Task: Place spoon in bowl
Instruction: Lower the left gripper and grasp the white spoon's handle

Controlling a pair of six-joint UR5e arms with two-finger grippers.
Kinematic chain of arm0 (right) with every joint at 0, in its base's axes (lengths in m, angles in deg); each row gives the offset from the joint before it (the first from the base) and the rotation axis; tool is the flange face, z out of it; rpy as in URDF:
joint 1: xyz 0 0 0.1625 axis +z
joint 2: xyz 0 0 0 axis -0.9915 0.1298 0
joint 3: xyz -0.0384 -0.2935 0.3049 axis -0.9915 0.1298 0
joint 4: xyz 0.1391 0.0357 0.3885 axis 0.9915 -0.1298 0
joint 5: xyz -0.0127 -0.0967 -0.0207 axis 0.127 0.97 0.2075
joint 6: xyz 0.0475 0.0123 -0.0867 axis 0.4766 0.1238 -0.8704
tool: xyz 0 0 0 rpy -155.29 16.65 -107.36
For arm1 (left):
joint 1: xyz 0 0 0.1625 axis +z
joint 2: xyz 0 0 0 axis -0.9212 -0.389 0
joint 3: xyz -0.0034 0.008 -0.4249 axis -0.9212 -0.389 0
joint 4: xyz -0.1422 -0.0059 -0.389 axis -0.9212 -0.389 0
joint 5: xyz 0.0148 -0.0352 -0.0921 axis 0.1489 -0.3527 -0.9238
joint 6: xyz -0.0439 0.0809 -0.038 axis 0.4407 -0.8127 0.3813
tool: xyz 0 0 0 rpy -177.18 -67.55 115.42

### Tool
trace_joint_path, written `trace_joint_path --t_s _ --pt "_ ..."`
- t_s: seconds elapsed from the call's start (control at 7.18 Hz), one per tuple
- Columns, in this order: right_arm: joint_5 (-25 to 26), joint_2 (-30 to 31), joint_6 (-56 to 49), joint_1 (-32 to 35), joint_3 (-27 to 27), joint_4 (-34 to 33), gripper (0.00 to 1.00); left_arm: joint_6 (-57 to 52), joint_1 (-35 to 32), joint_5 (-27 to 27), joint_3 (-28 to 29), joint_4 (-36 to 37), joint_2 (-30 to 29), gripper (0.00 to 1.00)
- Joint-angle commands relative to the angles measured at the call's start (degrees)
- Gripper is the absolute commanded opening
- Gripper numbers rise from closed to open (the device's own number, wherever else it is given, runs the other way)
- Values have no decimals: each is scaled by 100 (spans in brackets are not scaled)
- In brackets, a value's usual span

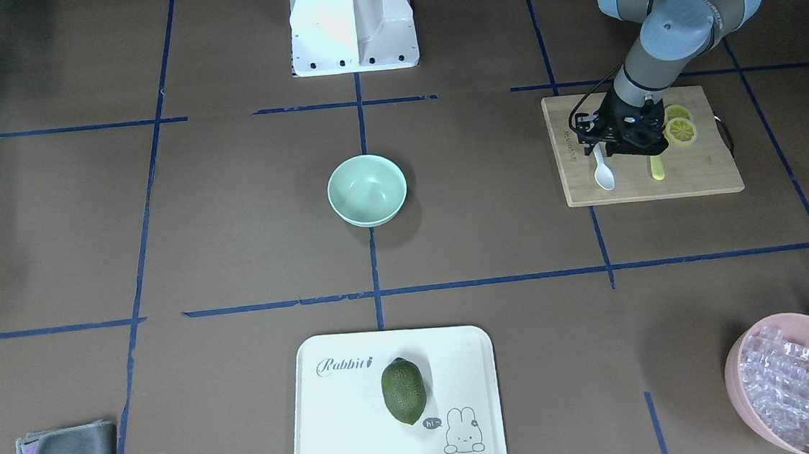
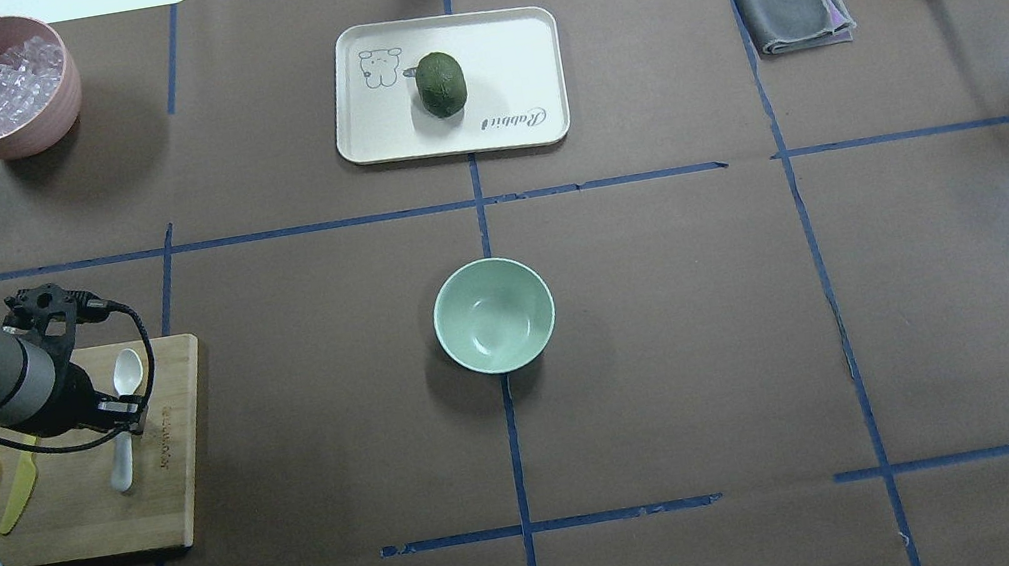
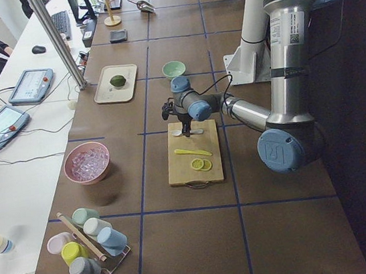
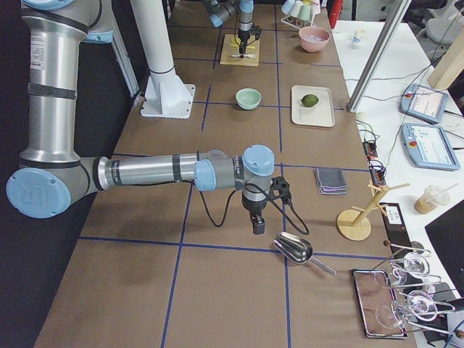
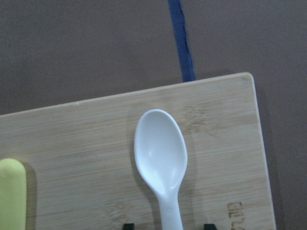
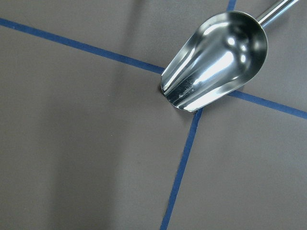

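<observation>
The white spoon (image 1: pixel 603 172) lies on a wooden cutting board (image 1: pixel 696 169), its scoop toward the tray's side of the table. My left gripper (image 1: pixel 597 148) is low over its handle. In the left wrist view the two dark fingertips (image 5: pixel 207 225) stand on either side of the handle with gaps, so the gripper (image 5: pixel 167 225) is open around the spoon (image 5: pixel 160 152). The mint-green bowl (image 1: pixel 367 190) stands empty at the table's centre, apart from the board (image 2: pixel 97 520). My right gripper (image 4: pixel 258 226) shows only in the exterior right view, and it is open.
A yellow-green knife (image 1: pixel 657 167) and lemon slices (image 1: pixel 681 131) lie on the board beside the spoon. A pink bowl of ice pieces (image 2: pixel 1 140), a white tray (image 2: pixel 379 131) with an avocado (image 2: pixel 440 84), a grey cloth (image 2: pixel 791 10) and a metal scoop (image 6: pixel 216 60) stand around.
</observation>
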Motion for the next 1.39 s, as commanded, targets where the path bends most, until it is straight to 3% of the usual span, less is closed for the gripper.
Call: trace_joint_path --t_s 0.0,0.28,0.42,0.56,1.11,1.25 --pt "13 7 0 0 0 -3 100 1 0 7 11 1 22 29" --pt "4 7 0 0 -9 6 100 1 0 7 -24 -8 4 6" --pt "13 -1 0 0 9 6 100 1 0 8 -102 1 -4 0" --pt "-4 -1 0 0 -9 -3 100 -7 0 51 -381 27 -57 0" --pt "-92 77 0 9 -9 -3 100 -60 61 52 -446 70 -1328 0" --pt "-101 78 0 0 9 -3 100 1 314 69 -446 619 -1758 0"
